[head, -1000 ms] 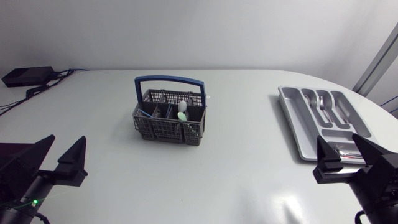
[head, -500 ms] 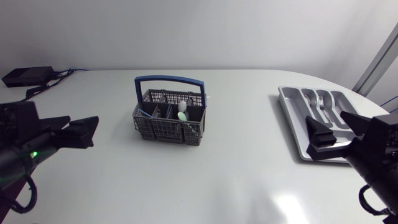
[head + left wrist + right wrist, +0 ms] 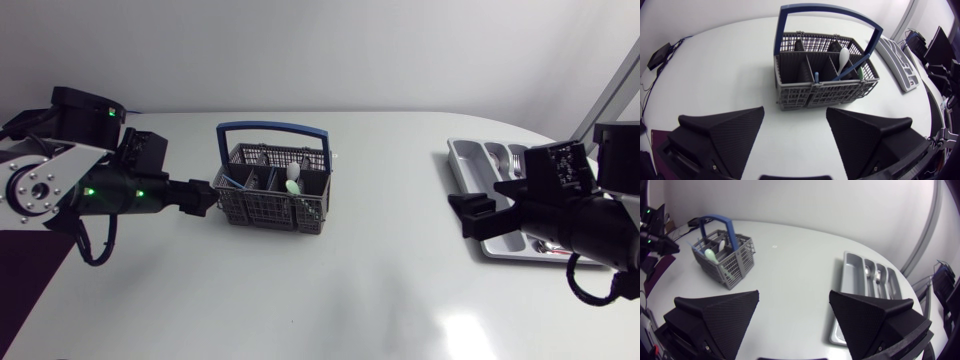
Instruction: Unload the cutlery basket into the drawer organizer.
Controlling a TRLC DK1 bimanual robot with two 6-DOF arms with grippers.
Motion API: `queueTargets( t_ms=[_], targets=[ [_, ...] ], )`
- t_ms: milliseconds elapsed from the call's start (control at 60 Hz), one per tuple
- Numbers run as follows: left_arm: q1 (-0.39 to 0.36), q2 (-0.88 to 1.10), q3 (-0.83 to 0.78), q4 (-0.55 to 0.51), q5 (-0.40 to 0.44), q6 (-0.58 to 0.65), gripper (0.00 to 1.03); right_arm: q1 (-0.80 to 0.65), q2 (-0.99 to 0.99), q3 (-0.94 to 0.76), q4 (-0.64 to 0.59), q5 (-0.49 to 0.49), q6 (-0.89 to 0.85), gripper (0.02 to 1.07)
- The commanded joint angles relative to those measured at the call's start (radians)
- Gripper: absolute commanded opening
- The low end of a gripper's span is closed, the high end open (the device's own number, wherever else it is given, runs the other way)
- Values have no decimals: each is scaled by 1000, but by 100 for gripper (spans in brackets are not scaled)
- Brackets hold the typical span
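Note:
The grey cutlery basket point(image 3: 270, 195) with a blue handle point(image 3: 275, 128) stands left of the table's middle. It holds a white spoon point(image 3: 293, 172) and several other pieces. My left gripper point(image 3: 203, 196) hovers just left of the basket, open and empty. In the left wrist view the basket point(image 3: 826, 80) lies just ahead of that gripper point(image 3: 795, 131). The grey drawer organizer point(image 3: 478, 165) lies at the right with a fork point(image 3: 516, 164) in one slot. My right gripper point(image 3: 472, 215) is open over its near left edge. The right wrist view shows the organizer point(image 3: 866, 287) ahead of the gripper point(image 3: 792, 317).
A black box point(image 3: 42, 122) with cables sits at the table's back left corner. Bare white tabletop point(image 3: 390, 200) stretches between the basket and the organizer, and in front of both. My right arm hides the organizer's middle and right part in the head view.
Both arms have come up from the near edge. The left gripper swung in to the basket's left side. The right one moved over the organizer's near left edge.

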Motion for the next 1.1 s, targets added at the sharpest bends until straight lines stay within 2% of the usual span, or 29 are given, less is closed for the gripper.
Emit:
queueTargets(
  t_ms=[0, 217, 300, 383, 750, 850, 1083],
  targets=[
    [-20, 53, 60, 13, 17, -18, 84, -3, 21, 18, -31, -52, -53, 103],
    [-46, 142, 76, 111, 15, -55, 77, 24, 64, 42, -46, -52, -67, 103],
    [-46, 164, 80, 154, 15, -70, 67, 28, 73, 42, -46, -52, -67, 103],
    [-40, 173, 85, 172, 15, -80, 64, 33, 74, 38, -46, -52, -67, 103],
    [-53, 220, 77, 258, 15, -100, 29, 48, 80, 19, -34, -49, -67, 103],
    [-63, 227, 73, 289, 15, -104, 24, 53, 76, 12, -34, -48, -67, 103],
    [-70, 250, 76, 297, 15, -110, 24, 51, 61, -5, -34, -45, -70, 103]
  ],
)
